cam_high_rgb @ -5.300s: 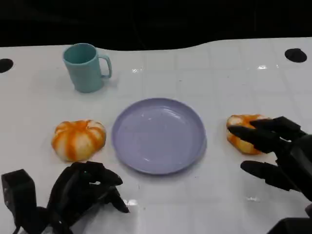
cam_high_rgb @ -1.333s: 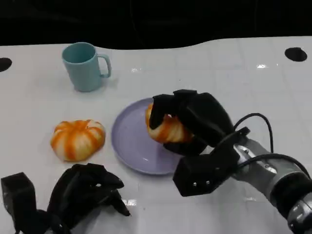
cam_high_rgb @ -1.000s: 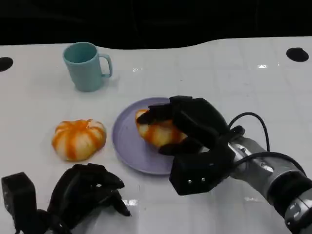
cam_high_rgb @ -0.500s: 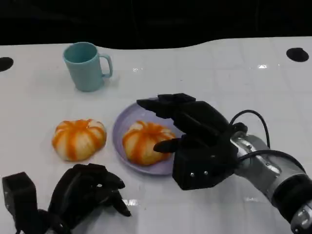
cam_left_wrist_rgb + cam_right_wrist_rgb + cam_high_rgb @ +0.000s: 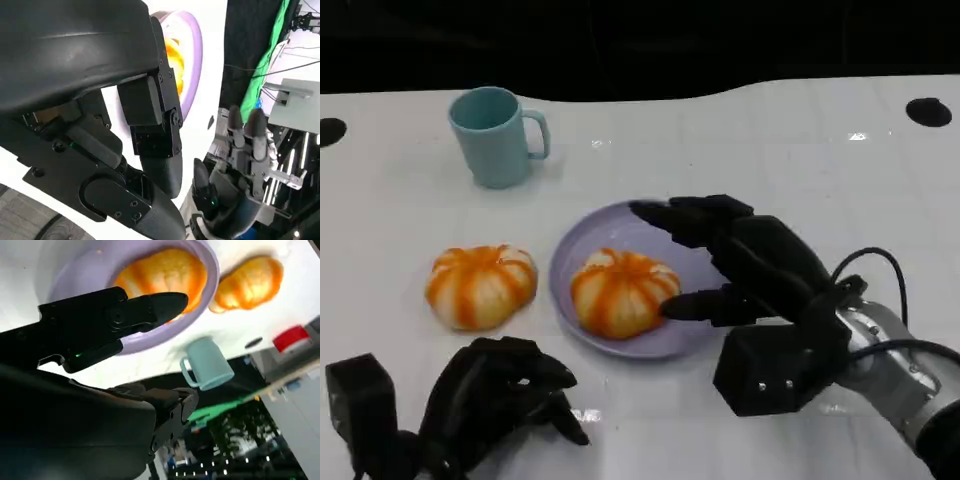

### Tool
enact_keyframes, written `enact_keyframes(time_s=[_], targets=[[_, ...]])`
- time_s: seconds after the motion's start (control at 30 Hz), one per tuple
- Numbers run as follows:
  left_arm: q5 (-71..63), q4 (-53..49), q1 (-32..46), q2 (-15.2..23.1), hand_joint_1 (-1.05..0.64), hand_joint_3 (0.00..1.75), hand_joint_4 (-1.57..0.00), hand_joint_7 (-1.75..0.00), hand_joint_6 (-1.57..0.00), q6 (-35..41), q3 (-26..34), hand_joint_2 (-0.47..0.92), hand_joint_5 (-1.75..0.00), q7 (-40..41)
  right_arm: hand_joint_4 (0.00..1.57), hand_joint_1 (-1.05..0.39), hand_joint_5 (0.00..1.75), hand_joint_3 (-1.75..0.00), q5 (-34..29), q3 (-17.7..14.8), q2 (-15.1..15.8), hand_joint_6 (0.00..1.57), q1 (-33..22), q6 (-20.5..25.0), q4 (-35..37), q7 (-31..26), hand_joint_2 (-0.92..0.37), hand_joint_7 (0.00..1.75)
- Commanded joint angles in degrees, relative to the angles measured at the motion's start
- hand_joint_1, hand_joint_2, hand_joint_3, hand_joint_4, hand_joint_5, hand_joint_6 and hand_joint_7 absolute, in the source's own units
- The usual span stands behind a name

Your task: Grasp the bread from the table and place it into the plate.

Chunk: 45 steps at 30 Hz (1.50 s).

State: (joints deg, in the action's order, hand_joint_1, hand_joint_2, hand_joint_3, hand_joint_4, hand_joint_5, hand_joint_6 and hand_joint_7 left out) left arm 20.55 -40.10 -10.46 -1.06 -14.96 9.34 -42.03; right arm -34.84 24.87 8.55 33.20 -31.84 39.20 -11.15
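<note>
An orange-and-white striped bread (image 5: pixel 622 291) lies on the left part of the lavender plate (image 5: pixel 620 225), free of any hand. My right hand (image 5: pixel 750 262) is spread open just right of it, over the plate's right half, not touching the bread. The right wrist view shows this bread (image 5: pixel 162 271) in the plate (image 5: pixel 65 277) beyond my fingers (image 5: pixel 120 315). A second striped bread (image 5: pixel 481 285) sits on the table left of the plate. My left hand (image 5: pixel 495 395) rests curled at the near left edge, holding nothing.
A teal mug (image 5: pixel 496 136) stands at the far left of the white table (image 5: pixel 800 160). The left wrist view catches the plate's rim (image 5: pixel 194 55) and my right hand (image 5: pixel 235 175) beyond it.
My right hand carried the bread from the table's right side over the plate, set it down there and let go. It has since spread its fingers and drawn back to the right.
</note>
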Motion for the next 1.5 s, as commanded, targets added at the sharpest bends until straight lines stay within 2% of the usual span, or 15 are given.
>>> enact_keyframes(time_s=[0.03, 0.2, 0.33, 0.5, 0.67, 0.7, 0.73, 0.77, 0.83, 1.03, 1.17, 1.33, 1.5], targets=[[-0.06, -0.53, -0.34, 0.59, -1.05, 0.0, -1.57, -0.2, -1.57, -0.81, 0.4, 0.72, -0.59, 0.38, 0.36, -0.46, 0.51, -0.03, 0.03, -2.23, 2.37, 0.52, -3.04, -3.77, -2.0, -5.37, -0.92, 0.14], [-0.17, -0.9, -0.62, 0.46, -1.05, 0.0, -1.57, -0.2, -1.57, -0.75, 0.38, 0.71, -0.59, 0.72, 0.45, -0.3, 0.77, -0.01, -0.35, -3.56, 4.02, 0.71, -5.97, -7.33, -4.15, -9.27, -0.91, 0.23], [-0.34, -0.85, -0.72, 0.29, -1.05, 0.0, -1.57, -0.21, -1.57, -0.75, 0.22, 0.71, -0.6, 1.05, 0.6, -0.17, 1.0, -0.01, -0.61, -4.58, 5.68, 0.85, -7.9, -9.14, -5.67, -10.57, -0.9, 0.35], [-0.5, -0.79, -0.74, 0.08, -1.05, 0.0, -1.57, -0.21, -1.57, -1.05, 0.06, 0.72, -0.6, 1.22, 0.74, -0.13, 1.14, -0.02, 0.72, -6.37, 8.12, 0.96, -10.68, -12.26, -7.04, -10.37, -0.91, 0.46], [-0.8, -0.79, -0.76, 0.13, -1.05, 0.0, -1.57, -0.21, -1.57, -1.18, -0.21, 0.72, -0.6, 1.53, 0.82, -0.08, 1.39, -0.05, 1.49, -8.16, 10.09, 0.99, -14.03, -13.34, -9.46, -9.23, -0.9, 0.64], [-0.78, -0.82, -0.78, 0.13, -1.05, 0.0, -1.57, -0.21, -1.57, -1.18, -0.21, 0.72, -0.6, 1.5, 0.82, -0.07, 1.42, -0.1, 1.42, -8.31, 10.34, 0.97, -14.49, -13.28, -9.93, -9.12, -0.88, 0.69], [-0.69, -0.87, -0.85, 0.06, -1.05, 0.0, -1.57, -0.21, -1.57, -1.13, -0.18, 0.72, -0.6, 1.48, 0.82, -0.07, 1.44, -0.29, 1.4, -8.54, 10.77, 0.95, -15.26, -13.21, -10.66, -8.88, -0.79, 0.74], [-0.63, -0.83, -0.87, 0.0, -1.05, 0.0, -1.57, -0.21, -1.57, -1.02, -0.17, 0.72, -0.6, 1.55, 0.83, -0.07, 1.47, -0.62, 1.48, -8.79, 11.1, 0.94, -15.98, -13.05, -11.35, -8.46, -0.62, 0.8], [-0.57, -0.64, -0.85, -0.09, -1.05, 0.0, -1.57, -0.21, -1.57, -0.78, -0.18, 0.72, -0.6, 1.68, 0.83, -0.08, 1.48, -0.84, 1.57, -9.28, 11.81, 0.93, -17.55, -12.42, -12.88, -7.27, -0.5, 0.84], [-0.99, -0.85, -0.92, -0.13, -1.05, 0.0, -1.57, -0.21, -1.57, -1.55, -0.4, 0.72, -0.6, 1.91, 0.81, -0.09, 1.54, -1.0, 4.4, -10.83, 13.79, 0.89, -22.73, -11.14, -17.41, -2.07, -0.45, 0.97], [-0.82, -0.72, -0.98, -0.22, -1.05, 0.0, -1.57, -0.21, -1.57, -1.06, -0.41, 0.72, -0.59, 1.99, 0.82, -0.13, 1.61, -1.23, 5.82, -11.76, 14.95, 0.84, -26.25, -8.91, -22.09, 2.59, -0.39, 1.16], [-0.71, -0.71, -1.19, -0.22, -1.05, 0.0, -1.57, -0.21, -1.57, -0.46, -0.39, 0.71, -0.59, 2.06, 0.9, -0.14, 1.67, -1.26, 6.06, -12.85, 15.64, 0.88, -29.85, -7.86, -26.16, 4.78, -0.37, 1.22], [-0.44, -1.17, -1.45, 0.08, -1.05, 0.0, -1.57, -0.2, -1.57, -0.47, -0.21, 0.71, -0.58, 1.34, 0.87, -0.15, 1.74, -1.27, 5.27, -13.38, 14.52, 0.85, -31.75, -7.36, -26.31, 4.26, -0.34, 1.33]])
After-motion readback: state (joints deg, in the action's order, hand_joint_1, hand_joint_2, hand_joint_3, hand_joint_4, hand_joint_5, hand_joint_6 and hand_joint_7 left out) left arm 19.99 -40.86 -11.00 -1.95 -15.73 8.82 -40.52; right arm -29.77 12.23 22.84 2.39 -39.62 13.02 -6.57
